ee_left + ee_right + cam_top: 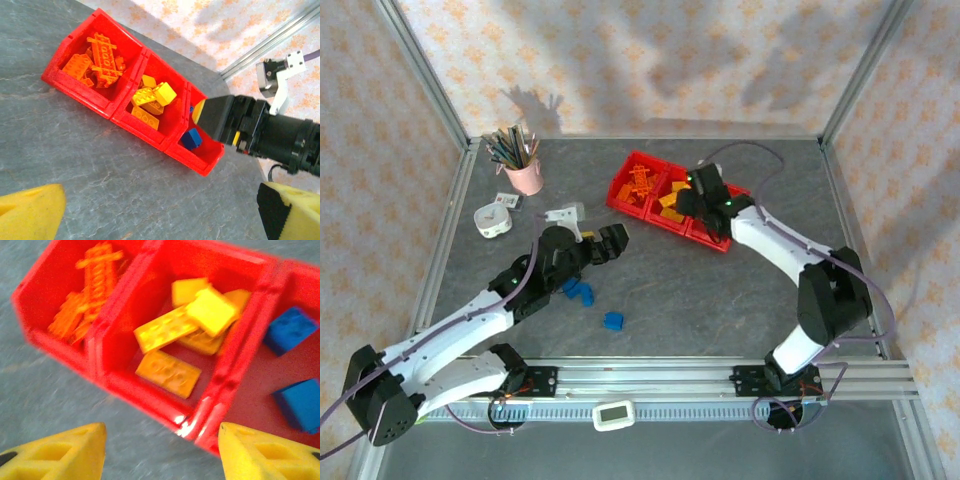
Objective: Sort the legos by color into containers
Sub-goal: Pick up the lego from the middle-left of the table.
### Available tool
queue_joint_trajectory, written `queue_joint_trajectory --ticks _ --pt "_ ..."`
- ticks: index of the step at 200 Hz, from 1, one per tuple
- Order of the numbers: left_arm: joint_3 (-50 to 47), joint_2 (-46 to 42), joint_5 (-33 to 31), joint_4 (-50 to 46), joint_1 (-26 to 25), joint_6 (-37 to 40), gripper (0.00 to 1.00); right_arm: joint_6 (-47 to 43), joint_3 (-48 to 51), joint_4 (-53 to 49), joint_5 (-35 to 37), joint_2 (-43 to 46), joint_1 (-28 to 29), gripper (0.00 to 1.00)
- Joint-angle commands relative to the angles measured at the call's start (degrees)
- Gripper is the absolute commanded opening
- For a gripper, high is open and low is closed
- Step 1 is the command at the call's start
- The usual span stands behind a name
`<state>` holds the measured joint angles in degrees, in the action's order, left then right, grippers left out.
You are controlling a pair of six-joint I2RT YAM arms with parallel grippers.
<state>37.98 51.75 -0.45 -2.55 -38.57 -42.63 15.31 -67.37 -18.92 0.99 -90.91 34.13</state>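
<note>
Overhead, we see two blue legos (578, 291) loose on the table (720, 300) beside the left gripper (612, 240). Left wrist: its fingers (30, 212) stand apart, empty. Right wrist: the right gripper (162, 447) gapes empty above the containers (120, 385). We judge the legos light, rigid and slick; pinch across flat sides.

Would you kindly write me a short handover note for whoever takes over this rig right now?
Left pincer: open, empty, above the table, facing the red bins.
Right pincer: open, empty, above the bins.
Done: orange bricks in one end bin, yellow bricks in the middle, blue bricks in the other end bin.
Left: loose blue bricks on the table, more at; they belong with the blue ones.
</note>
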Motion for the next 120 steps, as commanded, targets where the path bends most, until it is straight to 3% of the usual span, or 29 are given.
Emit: queue_joint_trajectory --ticks 1,51,120 --pt "-2.0 -3.8 -3.8 -5.3 0.8 -2.0 0.99 -0.4 2.0 0.6 -0.7 1.9 4.7 0.62" --pt "-2.8 -12.0 -7.9 -16.3 1.7 -4.6 0.99 3.5 1.7 5.0 -2.6 -2.4 14.4 0.68" --pt "-1.8 -20.3 -13.1 -29.6 2.4 -9.5 0.99 4.0 -7.4 8.2 -7.0 -15.3 22.9 0.76"
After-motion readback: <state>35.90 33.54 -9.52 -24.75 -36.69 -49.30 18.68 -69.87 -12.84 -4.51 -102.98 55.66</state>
